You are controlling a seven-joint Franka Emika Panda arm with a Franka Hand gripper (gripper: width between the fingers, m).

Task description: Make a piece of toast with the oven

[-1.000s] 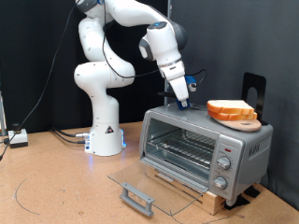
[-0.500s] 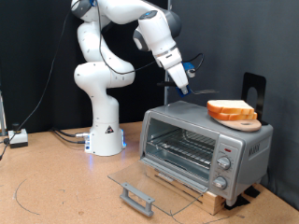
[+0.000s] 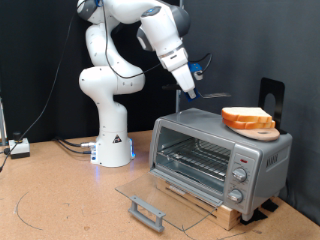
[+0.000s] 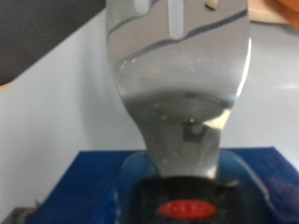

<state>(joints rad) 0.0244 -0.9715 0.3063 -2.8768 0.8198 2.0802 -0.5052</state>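
The piece of toast (image 3: 247, 117) lies on a round wooden board (image 3: 258, 130) atop the oven (image 3: 220, 158), right of centre in the exterior view. The oven's glass door (image 3: 152, 198) hangs open, rack bare. The gripper (image 3: 190, 92) hovers above the oven's left end, its jaws closed on a metal spatula (image 4: 179, 93). The blade could push the slice off the board if it comes in too steeply.

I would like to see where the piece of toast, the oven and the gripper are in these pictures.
piece of toast (image 3: 243, 117): exterior view, on its pale top face.
oven (image 3: 262, 154): exterior view, on the silver front above the knobs.
gripper (image 3: 190, 94): exterior view, at the lower tip, above the oven.
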